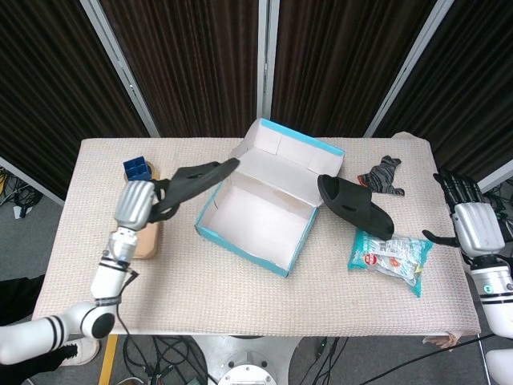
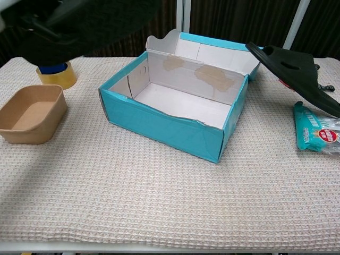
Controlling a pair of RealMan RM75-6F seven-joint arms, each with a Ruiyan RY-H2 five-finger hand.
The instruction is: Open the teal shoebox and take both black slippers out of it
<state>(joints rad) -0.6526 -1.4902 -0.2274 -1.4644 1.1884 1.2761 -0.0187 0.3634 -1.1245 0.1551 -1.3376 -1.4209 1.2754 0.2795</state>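
Note:
The teal shoebox stands open at mid-table, its white inside bare and its lid tipped back. My left hand grips one black slipper and holds it in the air left of the box, above the brown tray. The other black slipper lies on the table to the right of the box, leaning against its right corner. My right hand hangs at the table's right edge with fingers apart, holding nothing.
A brown tray sits left of the box, partly under my left arm. A tape roll with a blue block lies far left. A snack packet and a grey cloth lie at right.

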